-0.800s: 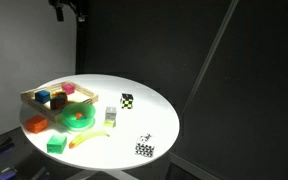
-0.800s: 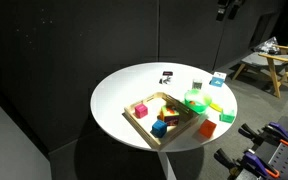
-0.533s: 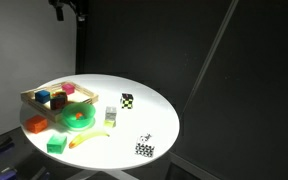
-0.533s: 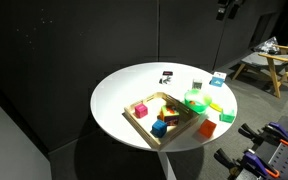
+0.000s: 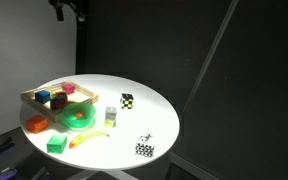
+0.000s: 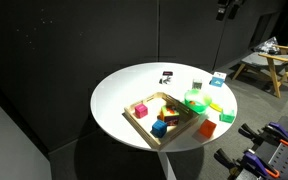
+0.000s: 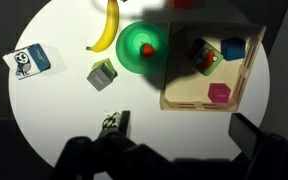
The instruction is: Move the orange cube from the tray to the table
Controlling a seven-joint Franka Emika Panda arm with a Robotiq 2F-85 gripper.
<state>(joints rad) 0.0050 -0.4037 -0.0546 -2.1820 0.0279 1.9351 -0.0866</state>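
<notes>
Hand (image 7: 169, 152) high above the table (image 7: 54, 110) and tray (image 7: 194, 102), facing down, spread wide, empty.

The hand (image 5: 67, 11) (image 6: 227, 9) hangs high above the tabletop (image 5: 134, 125), at the very top edge in both exterior views. Only its dark lower end shows there, and the arm is cut off by the frame. The wrist view looks straight down. Its two dark, blurred fingers (image 7: 94, 156) sit along the bottom edge, spread wide with nothing between them.
</notes>
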